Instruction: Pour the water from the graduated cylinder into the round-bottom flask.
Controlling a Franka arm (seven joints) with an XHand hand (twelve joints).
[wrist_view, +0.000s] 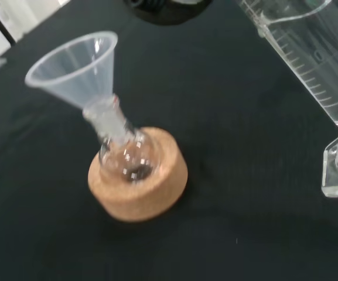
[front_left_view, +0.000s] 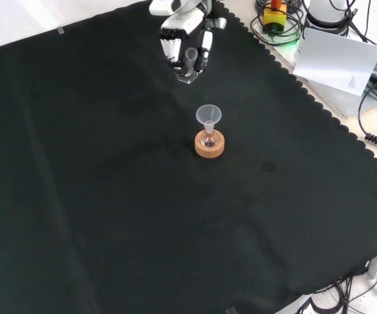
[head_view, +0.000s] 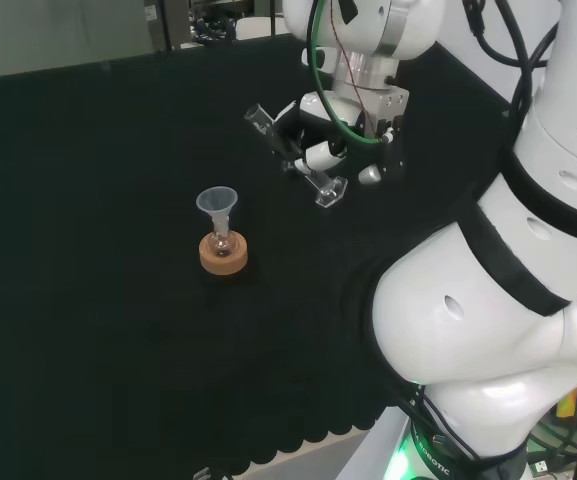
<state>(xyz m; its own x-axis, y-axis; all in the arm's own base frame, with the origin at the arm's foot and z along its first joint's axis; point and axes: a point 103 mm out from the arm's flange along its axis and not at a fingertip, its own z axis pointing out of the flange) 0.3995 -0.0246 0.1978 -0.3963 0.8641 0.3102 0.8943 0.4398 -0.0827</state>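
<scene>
A small round-bottom flask [head_view: 222,241] sits on a cork ring [head_view: 223,254] with a clear plastic funnel [head_view: 217,204] in its neck. The same flask [front_left_view: 208,139], cork ring [front_left_view: 210,144] and funnel [front_left_view: 208,116] stand mid-cloth in the front view. My hand [head_view: 333,135] is shut on the clear graduated cylinder [head_view: 301,164], tilted, lifted off the cloth to the right of the flask in the head view. In the front view the hand [front_left_view: 183,34] and cylinder [front_left_view: 189,64] are beyond the flask. The wrist view shows flask [wrist_view: 126,158], funnel [wrist_view: 75,66] and water in the cylinder [wrist_view: 317,64].
The arm's white links [head_view: 508,300] stand at the right of the head view. Off the cloth's far right edge in the front view lie a white box [front_left_view: 335,62] and cables [front_left_view: 276,26]. Open black cloth [front_left_view: 110,216] surrounds the flask.
</scene>
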